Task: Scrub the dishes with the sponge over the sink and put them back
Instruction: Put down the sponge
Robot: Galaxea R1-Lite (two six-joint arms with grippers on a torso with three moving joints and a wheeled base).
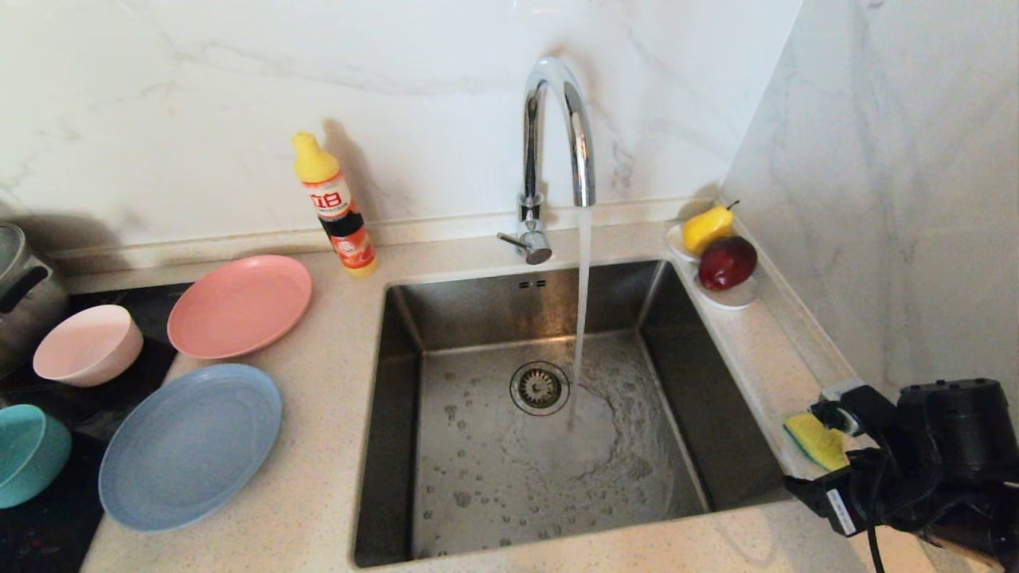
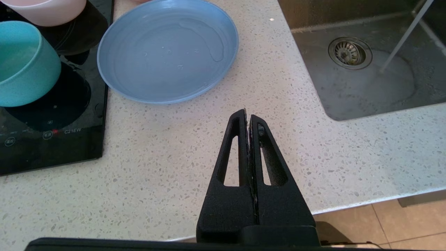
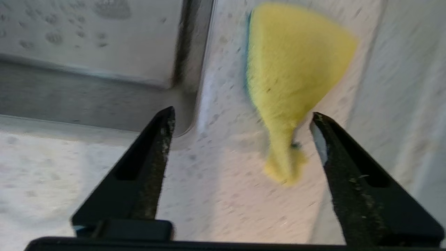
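Head view: the sponge (image 1: 816,440) lies on the table (image 1: 318,446) right of the sink (image 1: 549,414), beside the right gripper (image 1: 828,454).

Left wrist view: the left gripper (image 2: 248,120) is parked, fingers closed.

Right wrist view: the fingers (image 3: 158,139) are spread, the sponge near one. Centre before closing.

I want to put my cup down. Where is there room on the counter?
Bare counter lies between the blue plate and the sink, and along the front edge. It is crowded left, with the pink plate and bowls, and beside the sponge right.
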